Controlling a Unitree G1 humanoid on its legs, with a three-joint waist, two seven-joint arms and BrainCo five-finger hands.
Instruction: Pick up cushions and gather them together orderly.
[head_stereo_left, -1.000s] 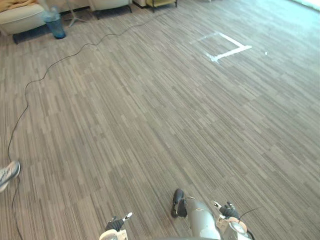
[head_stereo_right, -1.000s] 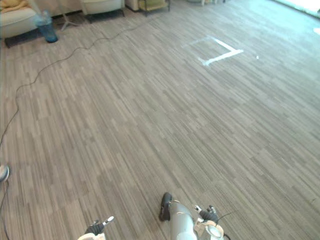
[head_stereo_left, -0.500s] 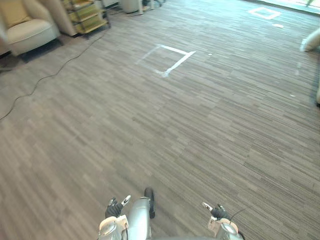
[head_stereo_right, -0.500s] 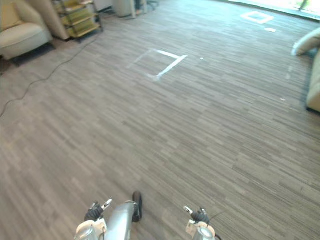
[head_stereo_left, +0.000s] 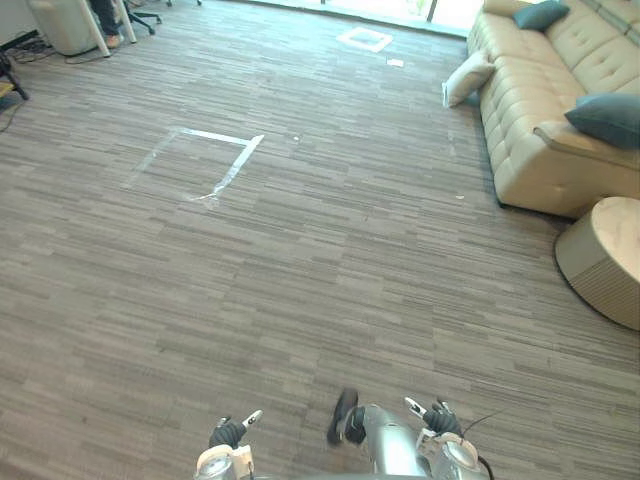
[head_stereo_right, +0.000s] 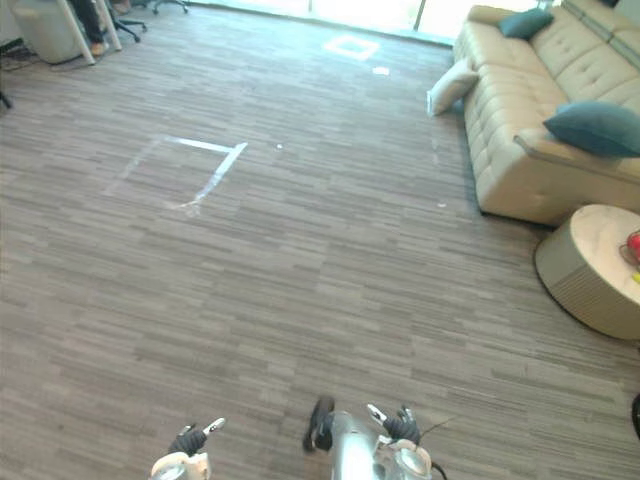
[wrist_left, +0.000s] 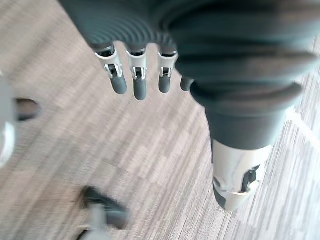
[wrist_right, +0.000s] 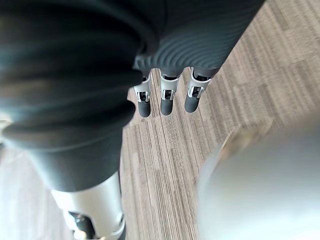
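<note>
Counted three cushions, all at the far right and well apart from both hands: one white cushion (head_stereo_left: 467, 79) on the floor, leaning against the side of the beige sofa (head_stereo_left: 535, 155); one teal cushion (head_stereo_left: 541, 14) on the seat at the sofa's far end; one second teal cushion (head_stereo_left: 607, 118) on top at the sofa's near end, cut off by the frame edge in the left eye view. None in either hand. Found the left hand (wrist_left: 139, 82) hanging low over the carpet floor (head_stereo_left: 300, 280), fingers straight and side by side, thumb apart, nothing between them. Found the right hand (wrist_right: 167, 97) in a like pose, fingers straight and loose, clasping nothing. Noted two taped marks on the floor: a near taped square (head_stereo_left: 200, 162) at mid-left and a far taped square (head_stereo_left: 365, 38) near the top. Noted one round ribbed table (head_stereo_right: 580, 275) just beside the sofa's near end, partly cut off, with a red item (head_stereo_right: 633, 245) on top at the frame edge, too clipped to identify. Seen at top left a person's legs (head_stereo_left: 102, 14) beside a grey bin (head_stereo_left: 65, 22), both cut off.
</note>
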